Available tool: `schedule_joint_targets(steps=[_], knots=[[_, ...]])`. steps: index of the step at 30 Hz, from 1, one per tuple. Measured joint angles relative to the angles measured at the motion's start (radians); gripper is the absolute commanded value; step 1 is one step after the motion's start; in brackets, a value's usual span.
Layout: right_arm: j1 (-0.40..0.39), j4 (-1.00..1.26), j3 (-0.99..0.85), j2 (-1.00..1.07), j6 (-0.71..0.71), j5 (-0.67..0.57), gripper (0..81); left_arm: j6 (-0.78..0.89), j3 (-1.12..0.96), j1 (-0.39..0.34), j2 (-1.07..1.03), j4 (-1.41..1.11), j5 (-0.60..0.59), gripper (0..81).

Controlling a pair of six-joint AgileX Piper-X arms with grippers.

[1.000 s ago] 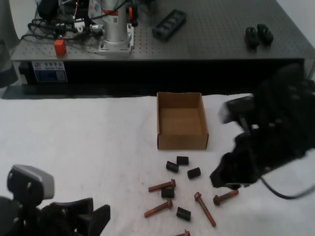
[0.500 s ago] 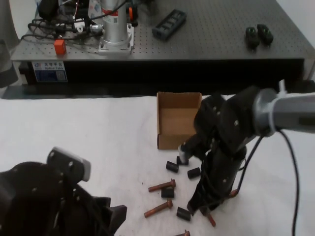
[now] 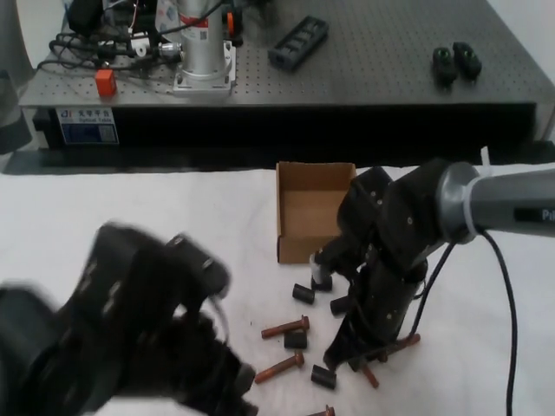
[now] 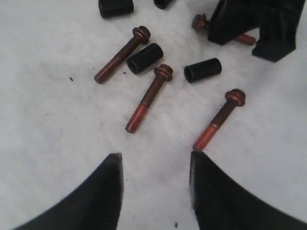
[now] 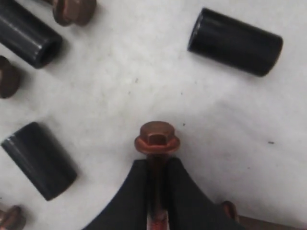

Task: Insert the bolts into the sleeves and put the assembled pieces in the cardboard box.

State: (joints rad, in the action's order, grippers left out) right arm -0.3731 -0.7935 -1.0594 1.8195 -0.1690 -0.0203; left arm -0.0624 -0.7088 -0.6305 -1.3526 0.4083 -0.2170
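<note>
High view, box: the cardboard box (image 3: 295, 250) sits open side up on the white cloth (image 3: 130, 217), toward the far edge.
High view, parts: loose bolts (image 3: 286, 328) and black sleeves (image 3: 303, 294) lie scattered on the cloth in front of the box.
High view, right arm: it bends down just in front of the box, with the right gripper (image 3: 351, 357) low among the parts.
High view, left arm: a blurred dark shape at the near left, apparently close to the nearest bolts.
Left wrist view, left gripper (image 4: 154, 155): the fingers are spread wide with nothing between them, above bare cloth.
Left wrist view, parts: three loose bolts (image 4: 149, 98) lie beyond the fingertips. One sleeve (image 4: 145, 58) lies between two of them, and another is close by.
Left wrist view, other arm: the right gripper (image 4: 254, 24) is farther off, over a bolt.
Right wrist view, right gripper (image 5: 156, 165): the fingers are closed on the shaft of the held bolt (image 5: 157, 138), and its head sticks out past the fingertips.
Right wrist view, parts: three sleeves (image 5: 235, 36) lie around the held bolt, none touching it.
</note>
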Motion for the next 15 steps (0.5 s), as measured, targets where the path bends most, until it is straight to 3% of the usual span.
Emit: schedule_joint_targets(steps=[4, 6, 15], knots=[[0.029, 0.016, 0.008, -0.06, 0.014, -0.067, 1.9, -0.082, -0.139, -0.003, -0.118, 0.096, -0.004, 32.6], [0.067, 0.016, 0.036, -0.192, 0.024, -0.089, 1.9, -0.147, -0.227, -0.01, -0.182, 0.139, -0.005, 32.6], [0.326, -0.067, 0.236, -0.668, 0.037, -0.127, 1.9, -0.292, -0.561, -0.072, -0.425, 0.285, -0.005, 32.6]])
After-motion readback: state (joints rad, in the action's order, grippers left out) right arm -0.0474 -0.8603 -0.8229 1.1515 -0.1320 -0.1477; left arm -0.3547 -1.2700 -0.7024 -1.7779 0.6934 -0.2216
